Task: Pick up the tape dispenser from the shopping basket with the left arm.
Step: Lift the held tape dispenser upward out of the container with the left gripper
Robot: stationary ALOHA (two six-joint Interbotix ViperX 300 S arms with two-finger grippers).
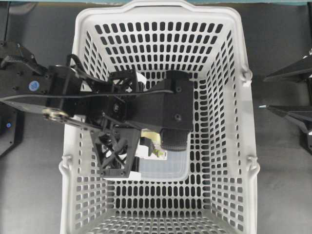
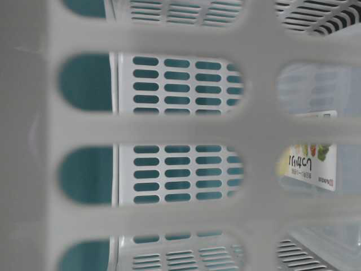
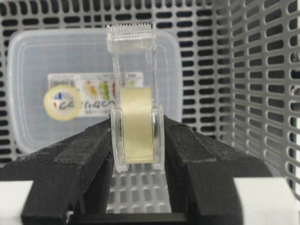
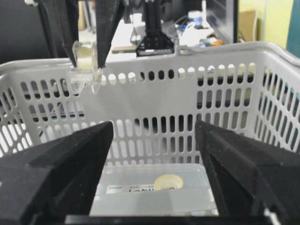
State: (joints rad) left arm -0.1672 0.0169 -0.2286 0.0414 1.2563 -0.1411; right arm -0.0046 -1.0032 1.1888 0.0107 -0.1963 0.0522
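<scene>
The left gripper [image 3: 137,140] is clamped on the tape dispenser [image 3: 135,98], pads on either flat side of the roll. The dispenser's long axis runs straight out from the fingertips, cutter end foremost. In the right wrist view it hangs at about the rim level of the shopping basket [image 4: 225,79], well above the food container [image 3: 33,84] on the floor. The right gripper [image 4: 154,164] stands wide, holding nothing, outside the basket.

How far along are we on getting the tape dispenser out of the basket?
Grasp looks done: the left gripper is shut on the tape dispenser, held about rim height above the food container. Left: lift it clear of the shopping basket. The right gripper waits open outside.
</scene>
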